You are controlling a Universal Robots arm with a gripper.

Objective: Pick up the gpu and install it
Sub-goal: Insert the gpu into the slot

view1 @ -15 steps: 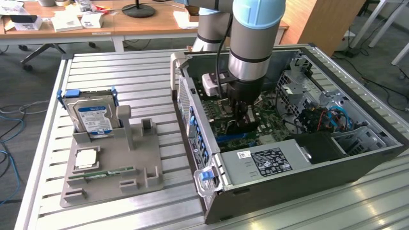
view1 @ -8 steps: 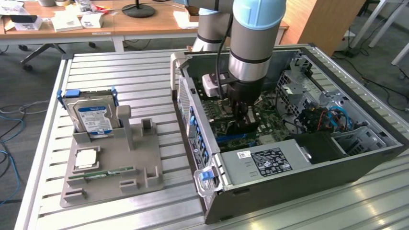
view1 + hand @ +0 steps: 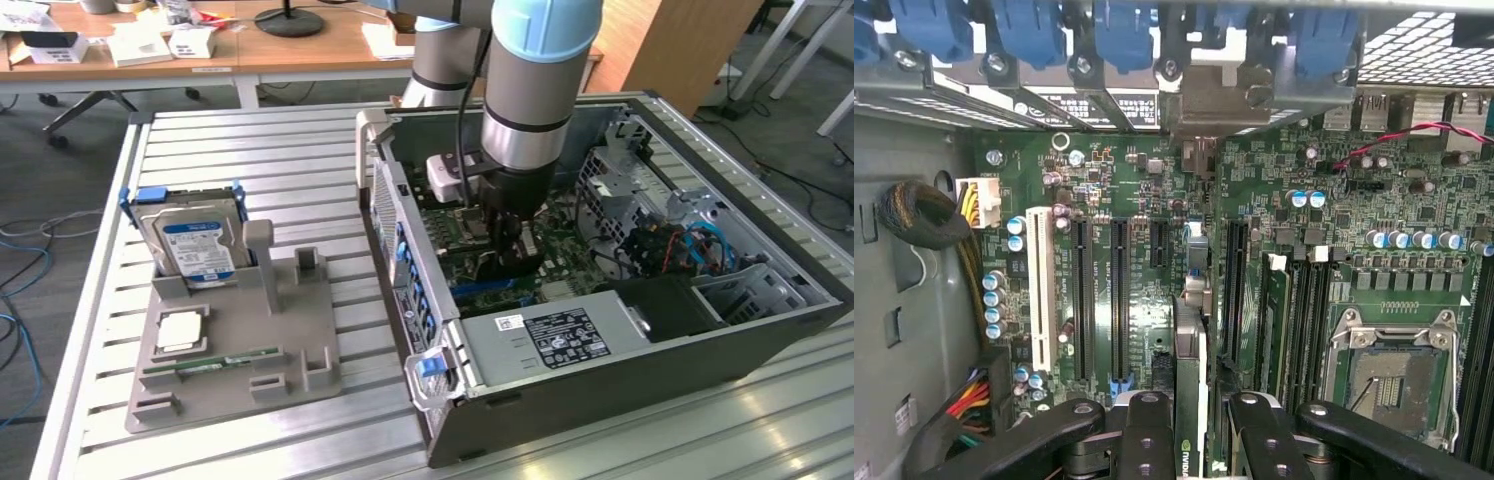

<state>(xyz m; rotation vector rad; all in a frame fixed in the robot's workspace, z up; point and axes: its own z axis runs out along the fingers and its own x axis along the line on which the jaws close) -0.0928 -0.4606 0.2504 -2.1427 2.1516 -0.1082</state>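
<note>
On the exterior view's left, a grey plastic fixture (image 3: 227,350) lies on the table of silver metal slats (image 3: 267,130). A silver hard drive with a blue-white label (image 3: 196,245) stands upright in a slot of the fixture. In front of it lie a square silver processor chip (image 3: 182,330) and a slim green memory stick (image 3: 214,362).

To the right of the fixture, the open dark metal computer case (image 3: 641,380) lies on its side, with the green motherboard (image 3: 461,235) facing upward. The robot arm with light blue and silver joints (image 3: 534,70) reaches from above into the case, and its black claw (image 3: 510,235) hangs just over the motherboard. The claw holds the gpu (image 3: 507,265) — a thin flat dark circuit card, standing on its edge.

In the wrist view, the claw (image 3: 1197,415) is mostly closed. Its two black fingers (image 3: 1147,435) press on the two faces of the gpu (image 3: 1189,340), one on each side. The card runs between the long black slots of the motherboard (image 3: 1154,170), parallel to them. Whether its lower edge already sits in a slot, I cannot tell.

Further to the exterior view's right, inside the case, there is a grey metal power supply box with a black label (image 3: 554,335). It is near the claw but apart from it — and beyond it are the silver drive cages (image 3: 747,290).
</note>
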